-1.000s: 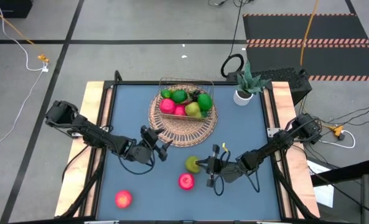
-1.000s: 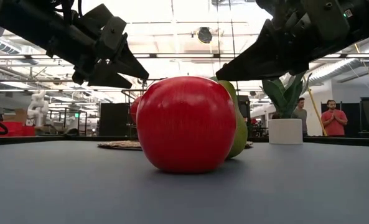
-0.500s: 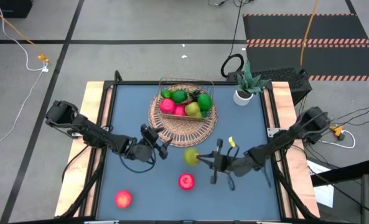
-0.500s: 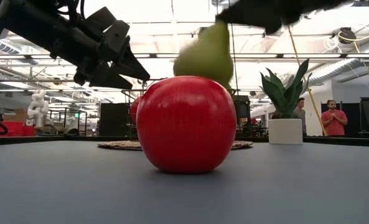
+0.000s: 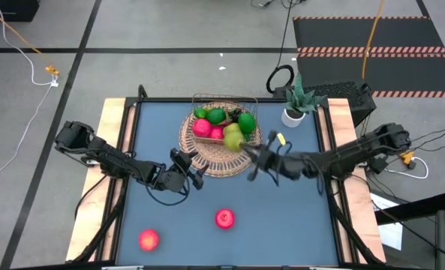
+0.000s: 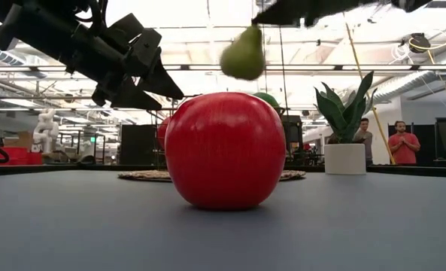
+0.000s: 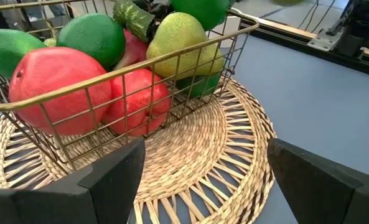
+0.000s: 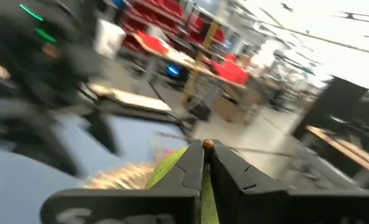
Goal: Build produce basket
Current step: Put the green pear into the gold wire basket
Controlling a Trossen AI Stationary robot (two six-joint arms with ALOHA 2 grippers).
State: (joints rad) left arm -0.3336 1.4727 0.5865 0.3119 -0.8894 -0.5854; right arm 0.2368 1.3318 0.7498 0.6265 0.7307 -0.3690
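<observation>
1. I have the right gripper [image 5: 242, 145] pinched shut on a yellow-green pear [image 5: 232, 136], carried high off the table so it clears the basket's wire frame on the way in; in the low view the pear [image 6: 244, 54] hangs from the fingers well above everything on the blue table [image 5: 297, 217].

2. The basket [image 5: 196, 156] sits directly beneath and just ahead of that claw, its well already crowded with red, pink and green produce. The pear is over the rim on the claw's side, so I judge the drop spot to be only a short way farther forward.

3. My left gripper [image 5: 194, 175] waits with its fingers spread wide and nothing between them, just beside the woven rim, parked low, I judge, to keep out of the carrying arm's path. From its wrist camera the wicker rim [image 7: 190, 180] fills the space between the two fingers.

4. Two red apples remain out on the table: one [image 5: 224, 218] well behind the right claw, toward the table's near edge, the other [image 5: 148, 239] behind the left claw, near the corner.

5. A small white pot [image 5: 293, 116] with a plant stands off to the side of the right arm, clear of the work.
</observation>
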